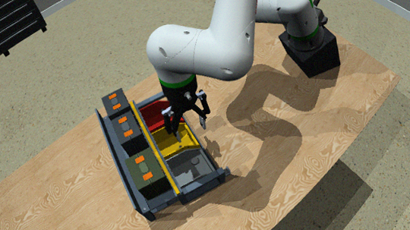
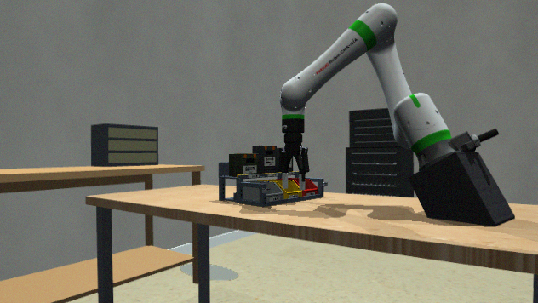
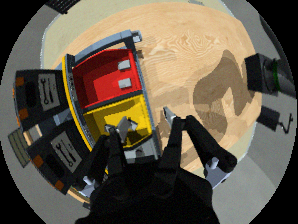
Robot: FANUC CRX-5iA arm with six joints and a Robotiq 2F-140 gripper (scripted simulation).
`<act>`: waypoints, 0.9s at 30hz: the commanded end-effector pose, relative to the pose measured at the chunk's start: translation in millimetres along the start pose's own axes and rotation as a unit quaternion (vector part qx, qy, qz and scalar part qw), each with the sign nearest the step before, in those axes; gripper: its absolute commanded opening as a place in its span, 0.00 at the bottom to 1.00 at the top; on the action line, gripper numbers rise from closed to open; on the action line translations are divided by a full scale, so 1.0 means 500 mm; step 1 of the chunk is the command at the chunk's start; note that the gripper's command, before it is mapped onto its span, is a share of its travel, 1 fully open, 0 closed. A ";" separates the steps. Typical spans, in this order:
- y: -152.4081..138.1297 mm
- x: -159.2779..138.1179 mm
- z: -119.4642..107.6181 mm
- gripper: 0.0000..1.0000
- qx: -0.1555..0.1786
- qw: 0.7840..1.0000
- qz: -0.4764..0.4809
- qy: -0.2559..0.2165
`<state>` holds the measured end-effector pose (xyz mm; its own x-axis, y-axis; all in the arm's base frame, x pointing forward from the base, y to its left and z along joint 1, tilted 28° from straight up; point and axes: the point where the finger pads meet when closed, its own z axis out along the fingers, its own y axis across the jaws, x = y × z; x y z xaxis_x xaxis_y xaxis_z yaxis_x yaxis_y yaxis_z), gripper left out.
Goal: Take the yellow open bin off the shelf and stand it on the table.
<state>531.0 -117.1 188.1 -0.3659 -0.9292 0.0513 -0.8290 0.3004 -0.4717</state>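
Note:
The yellow open bin [image 1: 176, 140] sits in the middle slot of the shelf's [image 1: 151, 152] lower row, between a red bin [image 1: 154, 114] and a grey bin [image 1: 192, 167]. Small grey parts lie in it, as the wrist view [image 3: 123, 123] shows. My gripper [image 1: 190, 129] points down over the yellow bin's open front. It is partly open. One finger reaches inside the bin and the other hangs outside the front rail. The fingers do not press on the wall. In the side view the gripper [image 2: 300, 174] is low over the yellow bin [image 2: 289, 187].
Three dark closed boxes with orange tabs [image 1: 127, 128] stand on the shelf's rear, higher row. The robot base [image 1: 310, 53] stands at the table's far right. Wooden table top lies in front of the shelf [image 1: 256, 134].

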 end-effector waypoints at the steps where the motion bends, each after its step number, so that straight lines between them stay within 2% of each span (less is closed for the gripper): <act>1: 0.000 0.000 0.000 0.57 0.000 1.000 0.000 0.000; 27: 0.000 0.000 -0.010 0.57 0.000 1.000 0.000 0.000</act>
<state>528.9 -116.0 192.5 -0.3659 -0.9292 0.0513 -0.8290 0.3004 -0.4717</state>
